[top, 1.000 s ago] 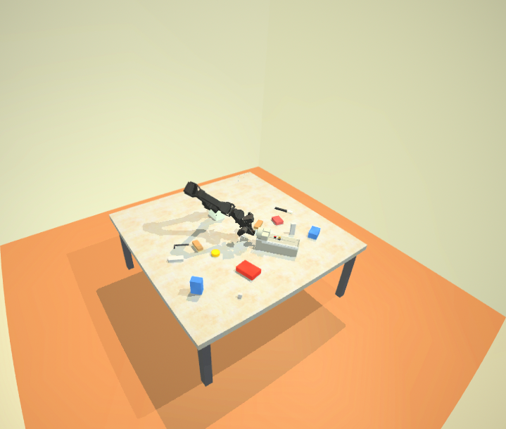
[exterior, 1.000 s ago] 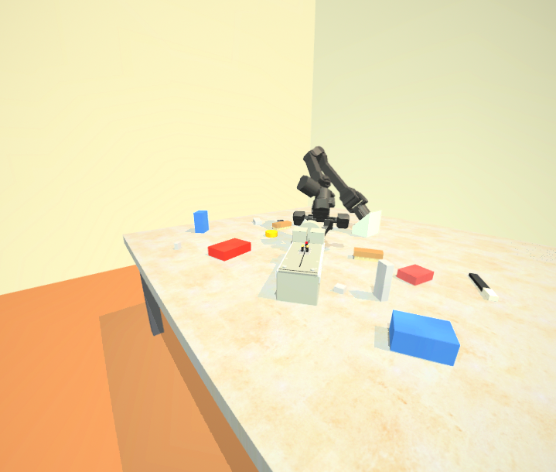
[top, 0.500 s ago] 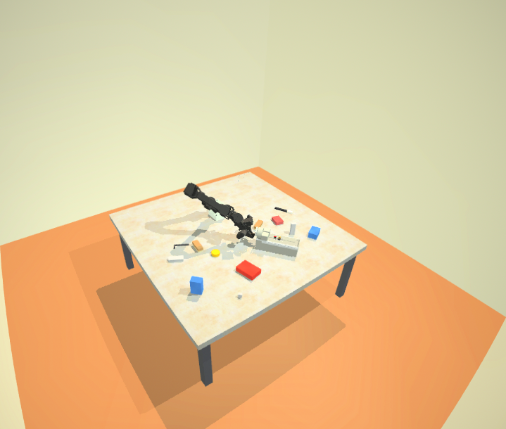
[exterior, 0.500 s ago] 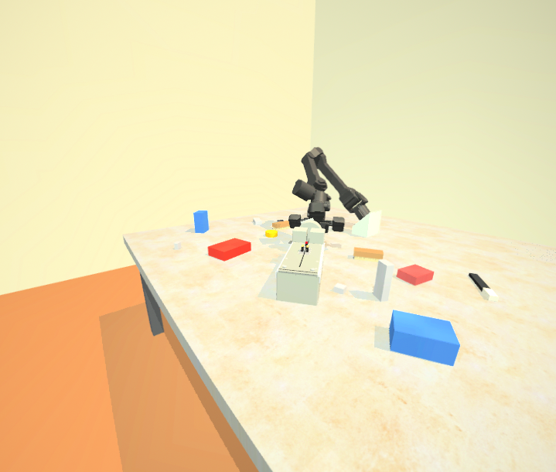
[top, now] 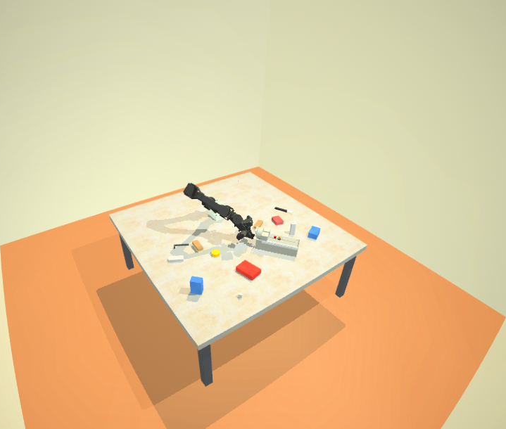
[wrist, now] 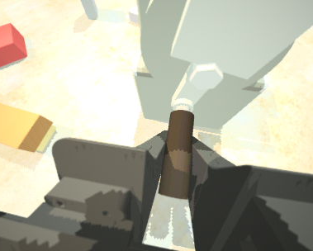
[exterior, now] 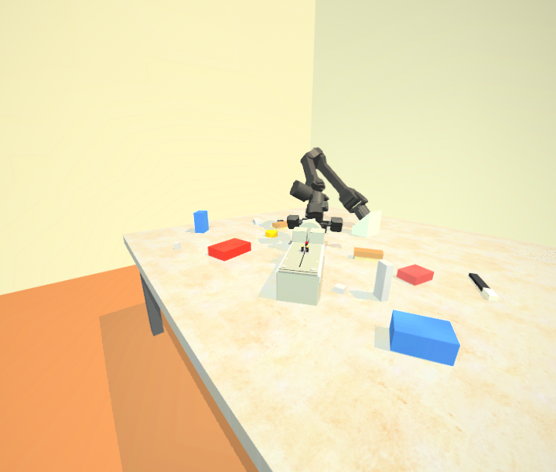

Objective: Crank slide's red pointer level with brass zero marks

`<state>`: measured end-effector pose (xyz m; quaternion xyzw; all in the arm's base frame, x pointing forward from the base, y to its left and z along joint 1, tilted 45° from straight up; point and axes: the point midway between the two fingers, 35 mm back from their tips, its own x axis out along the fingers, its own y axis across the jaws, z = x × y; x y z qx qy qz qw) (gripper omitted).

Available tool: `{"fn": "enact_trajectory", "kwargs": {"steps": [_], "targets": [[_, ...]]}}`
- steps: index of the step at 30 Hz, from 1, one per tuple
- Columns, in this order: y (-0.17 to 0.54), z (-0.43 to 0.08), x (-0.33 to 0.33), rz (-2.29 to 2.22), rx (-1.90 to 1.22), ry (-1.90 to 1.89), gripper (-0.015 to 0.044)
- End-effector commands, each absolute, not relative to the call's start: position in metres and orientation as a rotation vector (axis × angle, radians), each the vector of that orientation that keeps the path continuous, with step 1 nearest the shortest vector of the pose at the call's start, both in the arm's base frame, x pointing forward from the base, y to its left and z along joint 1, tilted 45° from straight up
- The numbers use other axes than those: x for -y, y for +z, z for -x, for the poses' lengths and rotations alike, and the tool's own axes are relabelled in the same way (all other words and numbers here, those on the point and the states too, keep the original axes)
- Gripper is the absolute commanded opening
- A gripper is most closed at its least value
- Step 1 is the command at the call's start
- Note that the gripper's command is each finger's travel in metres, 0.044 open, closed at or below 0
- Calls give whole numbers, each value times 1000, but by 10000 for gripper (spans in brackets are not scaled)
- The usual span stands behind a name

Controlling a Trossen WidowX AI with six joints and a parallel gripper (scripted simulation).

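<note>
The pale grey machine stands on the table, its crank end facing the arm. In the wrist view, the crank's brown handle joins a short pale crank arm. My gripper is shut on the handle, one dark finger on each side. In the exterior view the crank disc hides the fingertips. On the slide's top, the small red pointer appears a little on the crank side of the brass marks. The wrist view does not show pointer or marks.
An orange block and a red block lie to one side of the machine. A bright red block lies on the other. A grey upright block and a blue block stand near its far end.
</note>
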<state>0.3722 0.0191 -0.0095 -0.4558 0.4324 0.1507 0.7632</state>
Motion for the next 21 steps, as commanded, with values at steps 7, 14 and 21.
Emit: {"fn": "enact_trajectory", "kwargs": {"steps": [7,14,21], "targets": [[-5,-379,-12,989,-937,305,0],[-4,-379,-12,989,-937,305,0],[-3,-380,-11,989,-937,305,0]]}}
